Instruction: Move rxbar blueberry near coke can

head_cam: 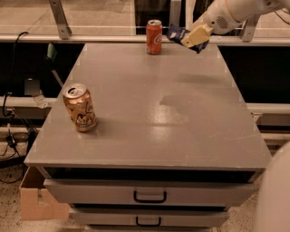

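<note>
Over far right of table (pixel 149 136), rxbar (pixel 175 31) clamped in gripper (pixel 194 38), lifted clear of the surface, just right of upright coke can (pixel 154 37) and apart from it; tan can (pixel 80 108) upright near left edge, well apart; drawers (pixel 149 192) beneath

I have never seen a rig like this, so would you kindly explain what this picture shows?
This is one camera looking down at a grey table top with drawers beneath. The white robot arm reaches in from the upper right. Its gripper, above the table's far edge, has its jaws shut on a small dark navy-blue snack bar wrapper, held just right of a slim red soda can. A tan-gold patterned can stands near the left front.
</note>
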You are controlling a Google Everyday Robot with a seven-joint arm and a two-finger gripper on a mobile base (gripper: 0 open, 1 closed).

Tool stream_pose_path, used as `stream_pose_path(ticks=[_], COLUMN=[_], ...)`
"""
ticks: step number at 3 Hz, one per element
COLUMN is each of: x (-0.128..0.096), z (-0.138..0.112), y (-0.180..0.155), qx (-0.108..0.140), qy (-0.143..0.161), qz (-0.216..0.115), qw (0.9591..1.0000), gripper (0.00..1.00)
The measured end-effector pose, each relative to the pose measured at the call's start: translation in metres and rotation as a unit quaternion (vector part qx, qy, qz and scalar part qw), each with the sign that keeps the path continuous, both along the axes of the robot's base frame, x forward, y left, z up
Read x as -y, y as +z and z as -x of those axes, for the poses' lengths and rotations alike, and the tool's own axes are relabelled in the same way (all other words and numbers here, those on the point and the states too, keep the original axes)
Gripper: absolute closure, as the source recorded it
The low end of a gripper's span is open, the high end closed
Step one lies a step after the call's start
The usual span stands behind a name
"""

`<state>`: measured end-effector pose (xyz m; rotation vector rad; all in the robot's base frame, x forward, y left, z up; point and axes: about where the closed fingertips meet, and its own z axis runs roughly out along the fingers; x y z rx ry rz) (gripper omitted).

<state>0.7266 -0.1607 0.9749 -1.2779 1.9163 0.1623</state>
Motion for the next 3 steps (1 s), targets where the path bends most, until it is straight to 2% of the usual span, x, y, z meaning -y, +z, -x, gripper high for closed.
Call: stream_pose_path(ticks=[1, 2, 3], x=[-0.005, -0.003, -0.004], z=[-0.041, -0.078, -0.091], y=[-0.019, -0.056, -0.077], qx=[-0.011, -0.044, -0.065], qy=[-0.031, -0.067, -0.08], qz=[-0.03, -0.052, -0.053], qw=[0.999, 0.9955, 0.9932], gripper=[1.0, 1.0, 1.0])
